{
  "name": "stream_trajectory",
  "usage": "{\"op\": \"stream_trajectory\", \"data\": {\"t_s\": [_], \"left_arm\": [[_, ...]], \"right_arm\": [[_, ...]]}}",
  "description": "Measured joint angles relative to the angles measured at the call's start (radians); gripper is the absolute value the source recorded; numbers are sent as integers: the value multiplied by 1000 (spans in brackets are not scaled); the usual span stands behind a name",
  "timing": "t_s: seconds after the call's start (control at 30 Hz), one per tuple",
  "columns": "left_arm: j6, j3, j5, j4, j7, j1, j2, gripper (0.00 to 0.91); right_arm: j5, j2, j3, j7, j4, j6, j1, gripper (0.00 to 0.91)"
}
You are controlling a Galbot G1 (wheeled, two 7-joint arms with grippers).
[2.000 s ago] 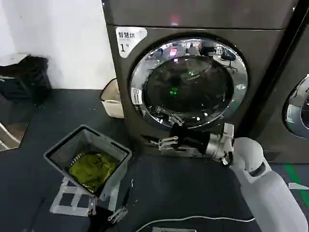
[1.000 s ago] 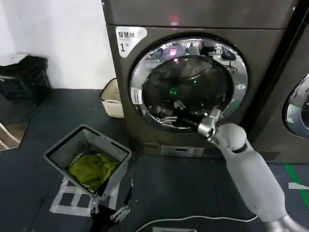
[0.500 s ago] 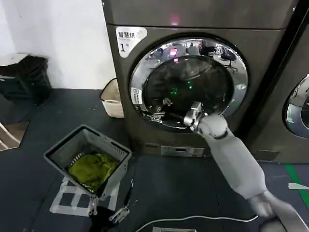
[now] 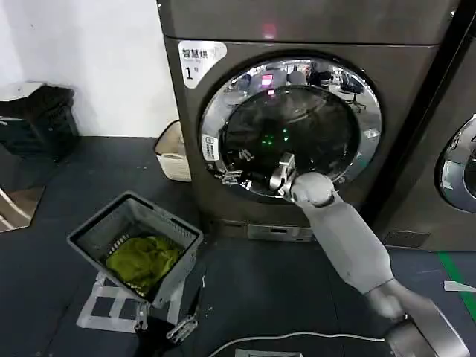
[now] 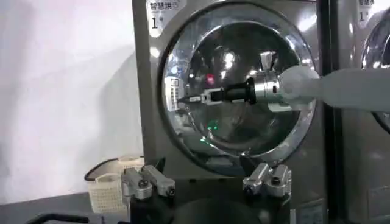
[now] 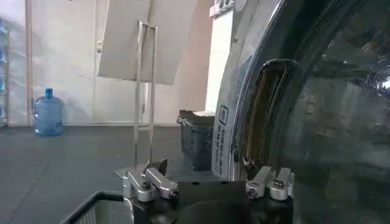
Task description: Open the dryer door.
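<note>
The dryer door (image 4: 291,126) is a round porthole with a wide chrome ring and dark glass, on the dark grey machine marked "1". It sits flush against the machine front. My right gripper (image 4: 232,175) reaches across the glass to the ring's lower left, just below the small white sticker (image 4: 210,147). From the left wrist view, the right gripper (image 5: 184,99) points at that same left rim of the door (image 5: 237,85). Close up, the right gripper (image 6: 210,178) is open with nothing between its fingers, beside a recessed slot (image 6: 261,122) in the ring. My left gripper (image 5: 207,178) hangs low and open.
A grey laundry basket (image 4: 97,232) holding green cloth (image 4: 141,258) stands on the floor at front left. A white basket (image 4: 172,152) sits against the machine's left side. A neighbouring chrome-ringed machine (image 4: 457,167) stands to the right. A white cable (image 4: 297,338) lies on the floor.
My right arm has risen from below the door and swept left across the glass to the ring's lower-left rim. The door has not moved.
</note>
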Motion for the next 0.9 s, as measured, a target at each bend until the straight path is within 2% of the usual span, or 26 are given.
{"op": "stream_trajectory", "data": {"t_s": [0.23, 0.43, 0.5, 0.63, 0.73, 0.8, 0.9], "left_arm": [[35, -9, -19, -11, 11, -8, 6, 907], [129, -25, -104, -13, 7, -42, 33, 907], [148, -37, -127, -9, 12, -54, 43, 907], [189, -80, -215, 12, -9, -96, 74, 907], [257, -128, -313, 23, -67, -140, 110, 907], [295, -155, -360, 21, -70, -167, 142, 907], [310, -191, -378, 34, -75, -208, 198, 907]], "right_arm": [[6, -20, 6, -87, 31, -8, -20, 907], [12, -40, 18, -175, 67, -22, -46, 907], [12, -49, 29, -196, 88, -49, -59, 907], [18, -70, 52, -256, 129, -71, -88, 907], [20, -90, 69, -304, 166, -78, -110, 907], [19, -105, 82, -332, 190, -82, -127, 907], [18, -128, 102, -371, 226, -84, -155, 907]]}}
